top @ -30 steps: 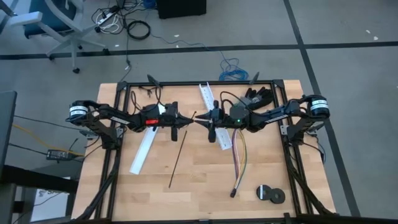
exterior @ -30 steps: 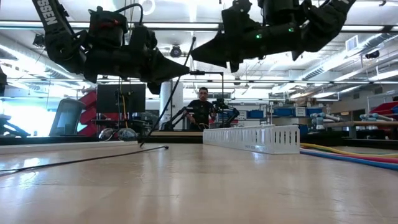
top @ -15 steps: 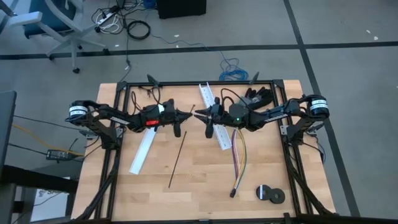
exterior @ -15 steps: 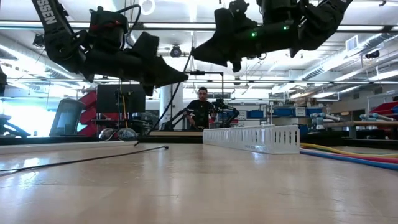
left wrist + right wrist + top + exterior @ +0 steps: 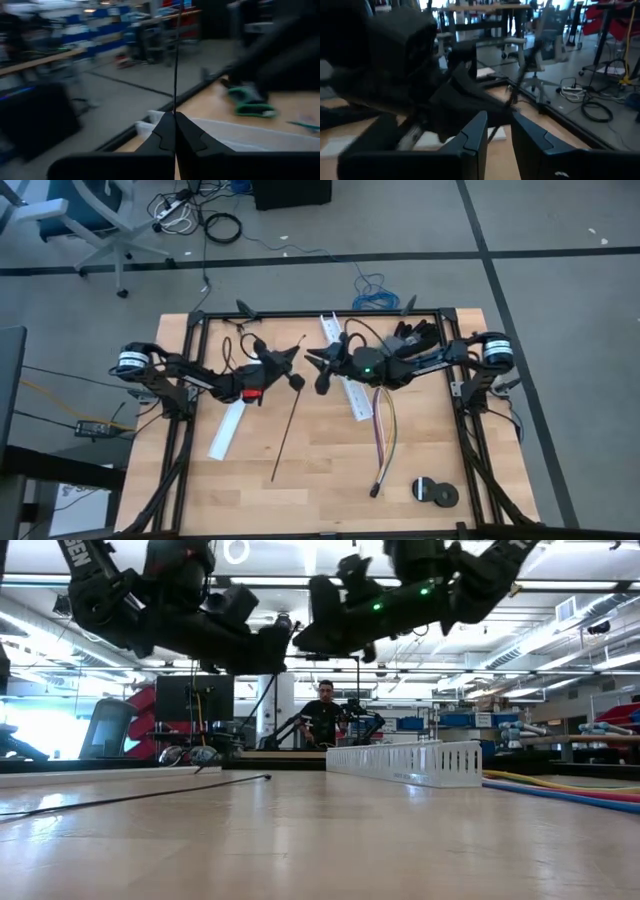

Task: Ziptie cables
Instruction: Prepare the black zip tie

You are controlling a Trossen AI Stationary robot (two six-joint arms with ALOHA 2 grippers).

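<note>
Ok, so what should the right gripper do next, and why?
Probably ease the right gripper onto the free end of the ziptie and close. The left gripper is shut on that ziptie, holding it up off the table. The right gripper faces it close by, open and empty. The cables lie untied.

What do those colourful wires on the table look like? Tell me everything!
The cables are a loose bundle of thin, bendy-looking wires: yellow, purple and pinkish, with blue showing in the low view. They lie flat on the wooden table, right of the middle, running from beside the white channel toward the front edge, where they join in a small dark end. Their top end disappears under the right arm. Only the table is seen touching them.
</note>
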